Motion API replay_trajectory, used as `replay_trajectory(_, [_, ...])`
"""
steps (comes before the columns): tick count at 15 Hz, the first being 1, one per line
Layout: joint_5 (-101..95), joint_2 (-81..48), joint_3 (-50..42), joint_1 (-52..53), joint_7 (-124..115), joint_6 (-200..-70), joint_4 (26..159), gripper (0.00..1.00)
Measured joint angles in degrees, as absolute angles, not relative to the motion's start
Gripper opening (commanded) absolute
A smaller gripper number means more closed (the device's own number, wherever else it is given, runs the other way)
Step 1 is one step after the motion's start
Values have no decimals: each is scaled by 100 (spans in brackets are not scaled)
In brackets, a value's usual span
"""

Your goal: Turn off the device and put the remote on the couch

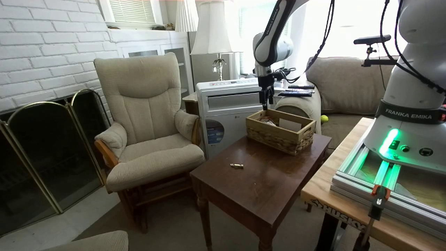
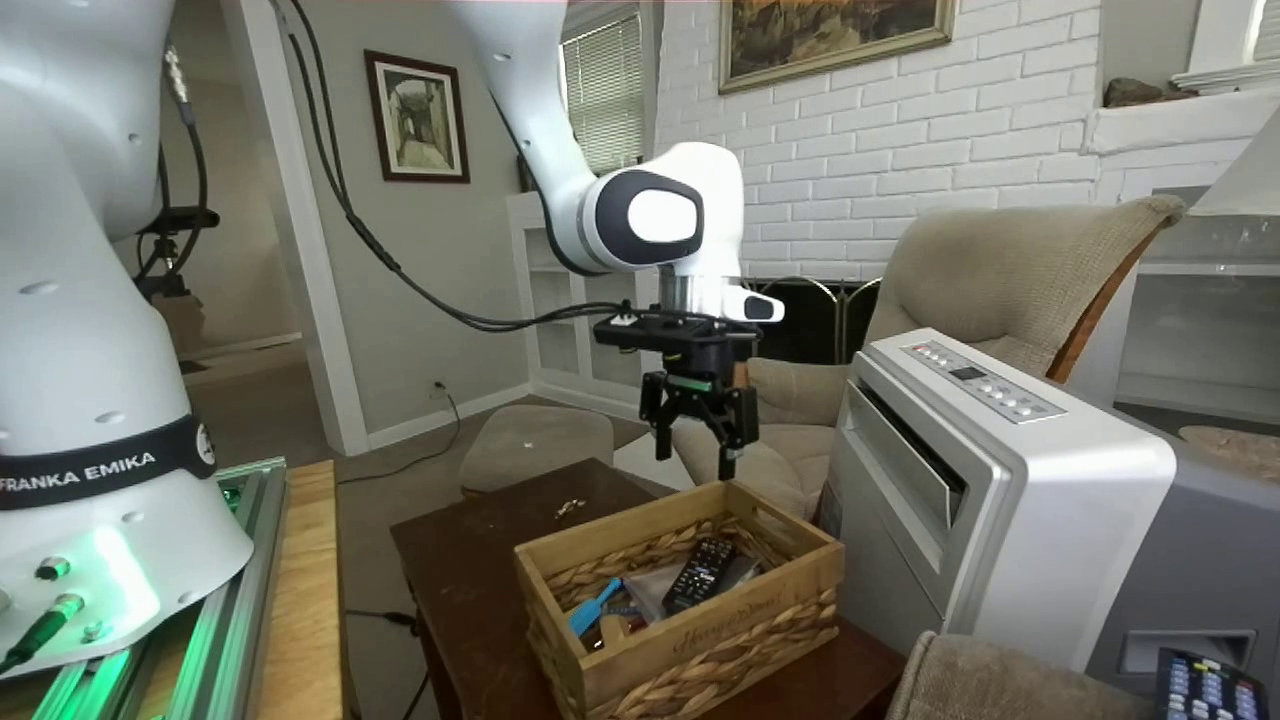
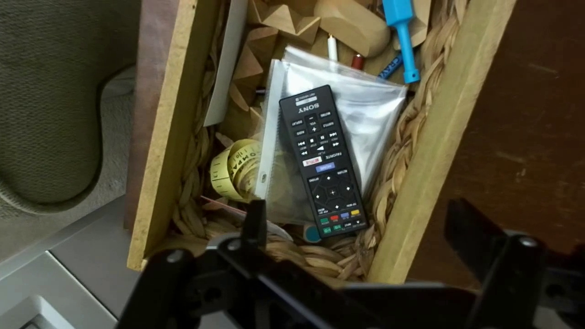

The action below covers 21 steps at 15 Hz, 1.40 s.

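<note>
A black remote (image 3: 324, 160) lies face up on clear plastic bags inside the wooden-rimmed woven basket (image 2: 680, 640); it also shows in an exterior view (image 2: 700, 575). The device appears to be the white floor unit (image 1: 228, 101) with a button panel (image 2: 985, 380) on top. The beige-tan couch (image 1: 348, 87) stands behind the robot's base, and its arm shows in an exterior view (image 2: 1010, 685). My gripper (image 2: 696, 460) is open and empty above the basket's end. In the wrist view, its fingers (image 3: 358, 208) straddle the basket's rim line, apart from the remote.
The basket (image 1: 278, 134) stands on a dark wooden table (image 1: 251, 188) with a small brass piece (image 1: 237, 166). Several remotes (image 1: 296, 92) lie on the couch's arm, and a tennis ball (image 1: 324, 119) on its seat. A cream armchair (image 1: 150, 122) and a lamp (image 1: 211, 29) stand nearby.
</note>
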<state>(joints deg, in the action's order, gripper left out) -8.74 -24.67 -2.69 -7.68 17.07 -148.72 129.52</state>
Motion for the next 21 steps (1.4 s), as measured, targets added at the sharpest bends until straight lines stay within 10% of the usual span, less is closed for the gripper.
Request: replay_trajectory(21, [-928,-3633,-850,-152,1359,-16519,12853,100])
